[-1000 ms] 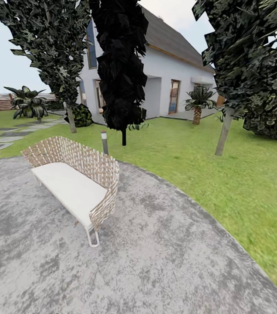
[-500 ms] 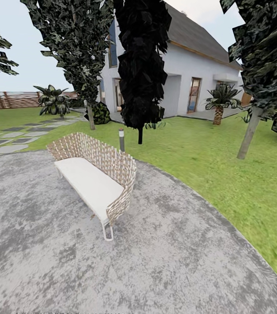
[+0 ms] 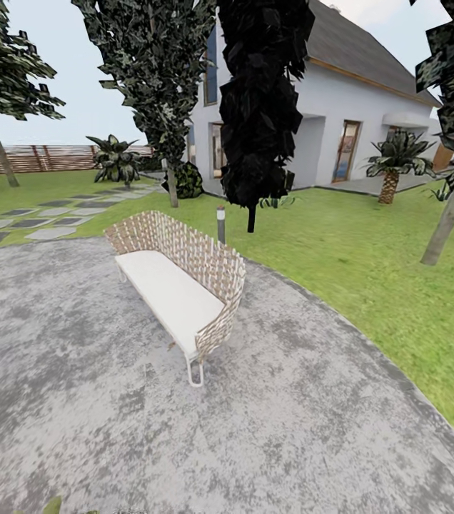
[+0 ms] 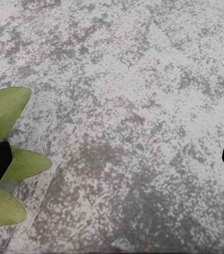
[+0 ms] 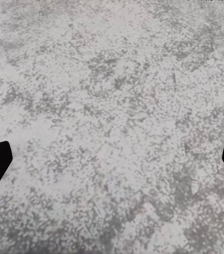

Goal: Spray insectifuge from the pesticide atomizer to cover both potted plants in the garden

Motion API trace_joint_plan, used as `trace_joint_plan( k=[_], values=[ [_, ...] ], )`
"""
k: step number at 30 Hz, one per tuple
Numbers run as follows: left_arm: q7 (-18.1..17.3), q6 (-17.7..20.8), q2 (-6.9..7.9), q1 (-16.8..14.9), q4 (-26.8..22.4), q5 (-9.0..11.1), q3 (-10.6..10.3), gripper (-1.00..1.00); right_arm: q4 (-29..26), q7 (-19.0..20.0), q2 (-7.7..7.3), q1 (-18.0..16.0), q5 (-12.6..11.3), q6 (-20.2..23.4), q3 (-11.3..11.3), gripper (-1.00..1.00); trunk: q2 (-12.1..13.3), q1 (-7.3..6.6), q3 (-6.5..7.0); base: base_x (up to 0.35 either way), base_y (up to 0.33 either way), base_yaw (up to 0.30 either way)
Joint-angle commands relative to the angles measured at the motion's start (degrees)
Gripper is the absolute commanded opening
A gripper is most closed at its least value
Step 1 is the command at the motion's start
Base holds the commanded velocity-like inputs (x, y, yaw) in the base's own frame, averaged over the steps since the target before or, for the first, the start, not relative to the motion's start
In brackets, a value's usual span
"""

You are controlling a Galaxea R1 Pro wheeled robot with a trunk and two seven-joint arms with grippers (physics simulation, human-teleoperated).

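The pesticide atomizer is out of view. Broad pointed green leaves of a potted plant point(image 4: 9, 108) reach in at one edge of the left wrist view, over the grey gravelly patio point(image 4: 143, 106); its pot is hidden. A green leaf tip point(image 3: 52, 505) pokes in at the head view's bottom edge. My left gripper point(image 4: 112, 164) is open, its dark fingertips wide apart with only patio between them, one tip in front of the leaves. My right gripper point(image 5: 112, 164) is open too, over bare patio point(image 5: 112, 95).
A wicker bench with a white cushion point(image 3: 177, 289) stands on the round patio point(image 3: 291, 428). A grey bollard lamp point(image 3: 220, 223) stands behind it. Lawn point(image 3: 370, 271), tree trunks point(image 3: 442, 232), a trunked palm point(image 3: 391, 168), stepping slabs point(image 3: 48, 232), a slatted fence point(image 3: 48, 157) and the house point(image 3: 355, 107) lie beyond.
The head camera has turned left, so the whole picture has shifted right. More of the fence and a tree have come into view at left, and a leaf tip at the bottom edge.
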Motion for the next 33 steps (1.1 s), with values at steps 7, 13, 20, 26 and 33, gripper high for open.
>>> trace_joint_plan(
  k=[7,13,20,26,33],
  values=[
    [0.0,-0.2,0.00,0.0,0.1,0.1,0.0,1.00,0.0,0.0,-0.02,0.0,0.0,-0.2,0.0,1.00,0.0,-0.01,-0.51,0.000,0.000,0.211],
    [0.0,-0.2,0.00,0.0,0.1,0.0,0.0,1.00,0.1,0.1,-0.09,0.0,0.0,-0.1,-0.1,1.00,0.0,-0.01,-0.57,0.160,-0.086,0.000],
    [0.0,-0.2,0.00,0.0,0.1,0.1,0.0,1.00,0.1,0.1,-0.12,0.0,0.0,-0.2,-0.1,1.00,0.0,-0.01,-0.58,0.241,-0.163,-0.235],
    [0.0,-0.2,0.00,0.0,0.1,0.1,0.0,1.00,0.1,0.0,-0.12,0.0,-0.1,-0.2,-0.1,1.00,0.0,-0.01,-0.58,0.248,-0.166,-0.265],
    [0.0,-0.2,0.00,0.0,0.1,0.0,0.0,1.00,0.1,0.0,-0.12,0.0,-0.1,-0.2,-0.1,1.00,0.0,-0.01,-0.58,0.274,-0.173,-0.267]
  ],
)
